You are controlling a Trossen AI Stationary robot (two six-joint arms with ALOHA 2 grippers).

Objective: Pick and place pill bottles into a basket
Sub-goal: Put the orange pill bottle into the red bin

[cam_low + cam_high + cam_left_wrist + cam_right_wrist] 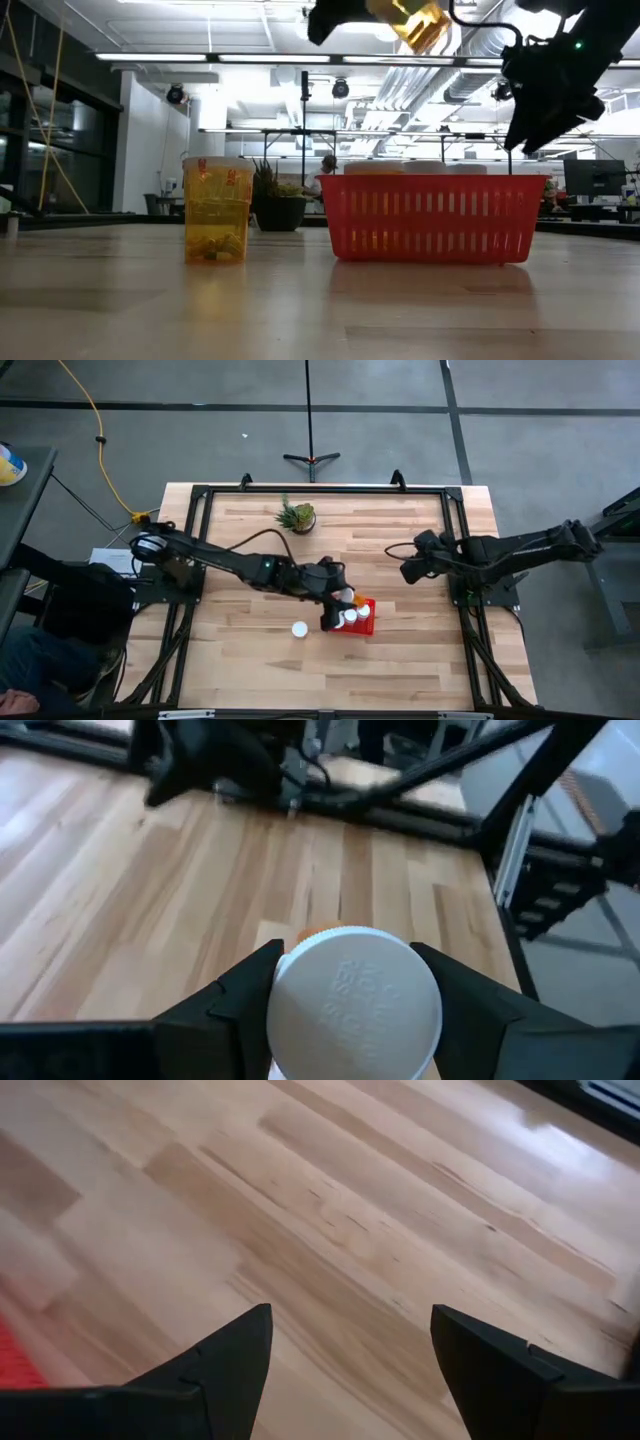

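My left gripper [343,598] hangs above the red mesh basket [366,622], shut on a pill bottle [355,1005] with an amber body and a white cap. The same bottle shows high above the basket [432,218] in the low view [415,22]. Several white caps [425,167] stand above the basket's rim. Another pill bottle [299,629] stands upright on its base on the table, left of the basket [217,210]. My right gripper [408,572] waits open over bare wood to the basket's far right, its fingers [235,1355] holding nothing. My left gripper pinches the pill bottle between its two fingers [245,990], one on either side at the cap end [300,970]. The cap's round top faces back toward the wrist, and the amber body [318,933] points away along the fingers. The bottle is lifted clear, tilted, above the basket.
A small spiky green potted plant [297,516] stands near the table's far edge, left of centre. A black frame [452,495] runs round the wooden tabletop. Bare wood lies between the basket and the right arm and along the near edge.
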